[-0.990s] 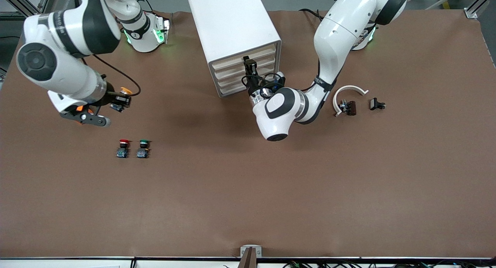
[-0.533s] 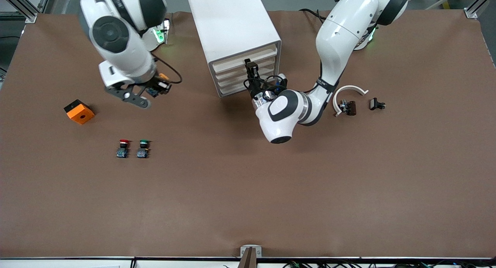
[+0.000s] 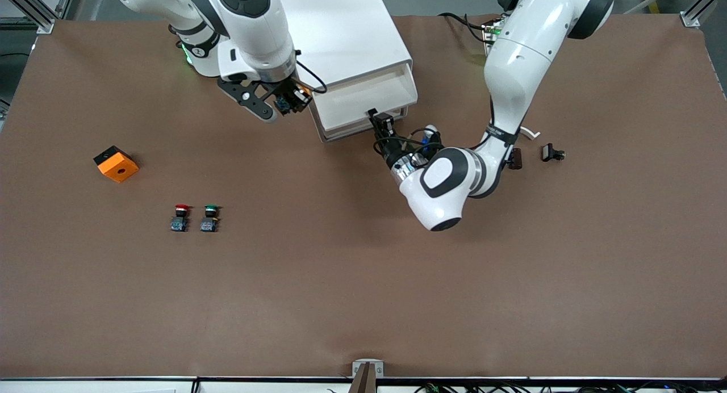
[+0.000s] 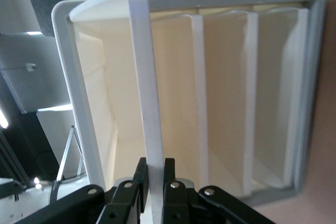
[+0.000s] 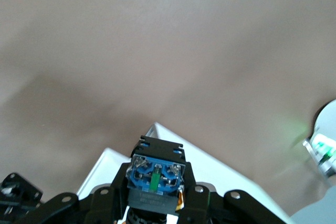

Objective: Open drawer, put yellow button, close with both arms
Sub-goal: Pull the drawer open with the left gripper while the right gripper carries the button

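While the red-capped button [image 3: 181, 217] and the green-capped button [image 3: 210, 217] are sitting side by side nearest the front camera, toward the right arm's end of the table [image 3: 363, 302], they are playing no part in the job. An orange block [image 3: 116, 163] is lying a little farther off, and a small black part [image 3: 552, 153] is resting toward the left arm's end.

Farther up the table, the left gripper [image 4: 155, 174] is clamping the front lip of the drawer [image 3: 363, 99], its fingers [image 4: 169, 174] pressing together on the thin white edge from both sides. That grip is likely serving to draw the top drawer out of the white cabinet [image 3: 341, 24] and hold it steady; its white tray is standing exposed and looks empty.

Farthest from the camera, the right gripper [image 3: 287, 100] is hanging just beside the cabinet's side, near the open drawer's corner. Its fingers [image 5: 202, 200] are pinching the yellow button [image 5: 155, 174], whose blue-grey base is facing the wrist camera. The button is probably being carried this way so it can be lowered into the tray.
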Available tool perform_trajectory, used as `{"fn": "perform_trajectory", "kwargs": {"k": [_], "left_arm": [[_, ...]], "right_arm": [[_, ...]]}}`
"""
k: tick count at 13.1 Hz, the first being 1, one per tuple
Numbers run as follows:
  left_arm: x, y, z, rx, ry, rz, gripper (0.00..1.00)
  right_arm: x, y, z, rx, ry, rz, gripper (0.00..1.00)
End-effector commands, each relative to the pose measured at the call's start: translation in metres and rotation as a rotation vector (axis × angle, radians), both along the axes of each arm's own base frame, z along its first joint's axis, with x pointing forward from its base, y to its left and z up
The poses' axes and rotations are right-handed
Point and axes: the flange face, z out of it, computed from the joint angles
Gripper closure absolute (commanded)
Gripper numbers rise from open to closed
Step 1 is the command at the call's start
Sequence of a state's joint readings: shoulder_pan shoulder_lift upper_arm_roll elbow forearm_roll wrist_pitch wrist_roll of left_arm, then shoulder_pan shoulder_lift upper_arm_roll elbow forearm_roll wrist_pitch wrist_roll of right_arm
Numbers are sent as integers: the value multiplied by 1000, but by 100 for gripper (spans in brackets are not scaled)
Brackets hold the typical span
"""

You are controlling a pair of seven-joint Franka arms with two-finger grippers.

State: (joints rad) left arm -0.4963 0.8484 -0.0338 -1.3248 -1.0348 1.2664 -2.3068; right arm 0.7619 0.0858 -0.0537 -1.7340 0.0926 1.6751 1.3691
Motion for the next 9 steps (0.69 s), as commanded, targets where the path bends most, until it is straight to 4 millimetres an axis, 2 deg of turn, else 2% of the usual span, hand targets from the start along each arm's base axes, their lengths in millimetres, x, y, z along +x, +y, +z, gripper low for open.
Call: {"fn": "perform_trajectory", "kwargs": {"k": [1,3,6,9], "left_arm": [[19,3,0,-33,-81,61,100],[33,8,1,-38,-136,114,100],[38,8,0,-47,-163,129,100],[45,19,1,-49,-167,147,100]], "right_arm": [[-1,43,-7,13,-13,-99,74],[-8,71,-22,29,-50,-170,74],[-15,104,-50,28,-66,-246,74],[-23,124,-75,22,-67,-245,74]]}}
